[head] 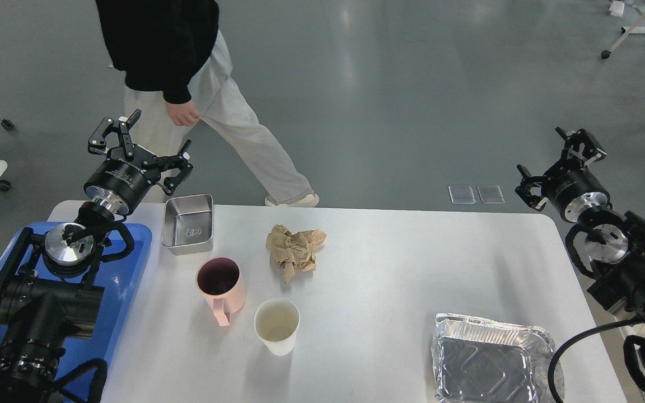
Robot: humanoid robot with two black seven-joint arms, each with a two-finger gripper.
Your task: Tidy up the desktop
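Head view: your nearest thing is the foil tray (493, 361) at the lower right of the frame, sitting close to the near edge of the desktop (389, 263) and cut off by the bottom of the frame. At lower centre you have a white paper cup (276, 326), upright, with a pink mug (221, 288) just beside it up and to the left, its handle pointing toward you. The desktop itself fills the middle of the frame, white, with rounded far corners; you have a broad bare stretch of it between the cup and the foil tray and on up to the far right corner. At the lower left, a blue tray (132, 263) lies under your left arm along the desktop's left edge. Further back, crumpled brown paper (295, 249) lies at centre, and a metal tin (189, 224) sits at the far left edge. Beyond that edge your left gripper (149, 143) hangs with fingers spread wide, holding nothing. At right, your right gripper (557, 162) is off the desktop's right side, fingers parted, empty. A person (210, 95) walks past the far edge.
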